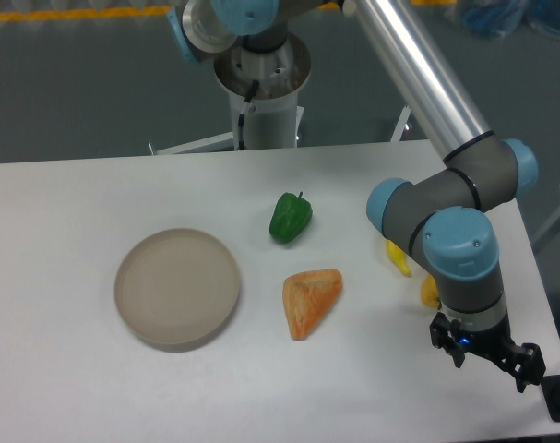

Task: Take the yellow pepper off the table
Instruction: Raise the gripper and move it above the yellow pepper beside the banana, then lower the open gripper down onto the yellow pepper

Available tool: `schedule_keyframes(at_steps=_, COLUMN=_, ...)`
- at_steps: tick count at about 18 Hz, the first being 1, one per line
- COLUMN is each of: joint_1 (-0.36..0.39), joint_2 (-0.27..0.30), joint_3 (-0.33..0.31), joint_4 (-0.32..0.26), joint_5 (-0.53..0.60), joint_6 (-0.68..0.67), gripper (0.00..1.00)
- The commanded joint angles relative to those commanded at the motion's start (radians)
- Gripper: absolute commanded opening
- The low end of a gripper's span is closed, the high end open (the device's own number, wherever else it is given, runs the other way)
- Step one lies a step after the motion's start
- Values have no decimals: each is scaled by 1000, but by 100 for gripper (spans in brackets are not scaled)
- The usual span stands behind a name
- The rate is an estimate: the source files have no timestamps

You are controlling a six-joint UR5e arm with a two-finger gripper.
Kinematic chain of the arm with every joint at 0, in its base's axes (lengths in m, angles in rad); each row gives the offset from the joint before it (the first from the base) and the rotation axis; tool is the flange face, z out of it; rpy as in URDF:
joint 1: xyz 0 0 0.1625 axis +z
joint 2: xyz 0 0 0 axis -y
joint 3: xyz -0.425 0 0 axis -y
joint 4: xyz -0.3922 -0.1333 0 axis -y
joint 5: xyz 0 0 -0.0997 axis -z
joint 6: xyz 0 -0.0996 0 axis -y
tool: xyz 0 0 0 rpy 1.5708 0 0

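Near the table's (95, 185) right edge, the tool (487, 355) points down, grip state unclear.

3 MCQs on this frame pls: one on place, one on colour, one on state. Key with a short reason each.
1. Where is the green pepper relative to the plate?
A. On the plate
B. On the table, up and to the right of the plate in the image
C. Under the arm's wrist

2. What colour is the wedge-shaped item near the middle of the table?
A. Orange
B. Blue
C. Purple

3. What is the state of the plate?
A. Holding the green pepper
B. Flipped upside down
C. Upright, with nothing in it

Key:
1 B: the green pepper lies on the bare tabletop, apart from the plate's rim.
2 A: the wedge is orange with paler streaks.
3 C: the plate's inner surface shows, with nothing in it.

The tool hangs near the table's right edge; a yellow item beside the arm is mostly hidden.
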Motion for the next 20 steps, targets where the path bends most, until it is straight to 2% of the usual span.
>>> schedule_keyframes(at_steps=6, joint_1=26, joint_2=170, joint_3=-206, joint_4=-14, joint_5=-18, joint_6=-58, gripper=100)
schedule_keyframes(at_steps=9, joint_1=80, joint_2=250, joint_3=-250, joint_4=-122, joint_5=-37, joint_6=-114, gripper=100)
schedule_keyframes(at_steps=10, joint_1=118, joint_2=281, joint_3=-258, joint_4=-182, joint_5=-88, joint_6=-114, gripper=100)
schedule_keyframes(at_steps=11, joint_1=148, joint_2=301, joint_3=-272, joint_4=-205, joint_5=-128, joint_6=-105, gripper=100)
schedule_keyframes(at_steps=13, joint_1=196, joint_2=319, joint_3=-322, joint_4=-204, joint_5=-198, joint_6=-94, gripper=100)
schedule_keyframes(at_steps=17, joint_1=277, joint_2=336, joint_3=-394, joint_4=-199, joint_5=-267, joint_6=62, gripper=100)
schedule_keyframes(at_steps=20, joint_1=313, joint_2=344, joint_3=-434, joint_4=-190, joint_5=-343, joint_6=76, gripper=100)
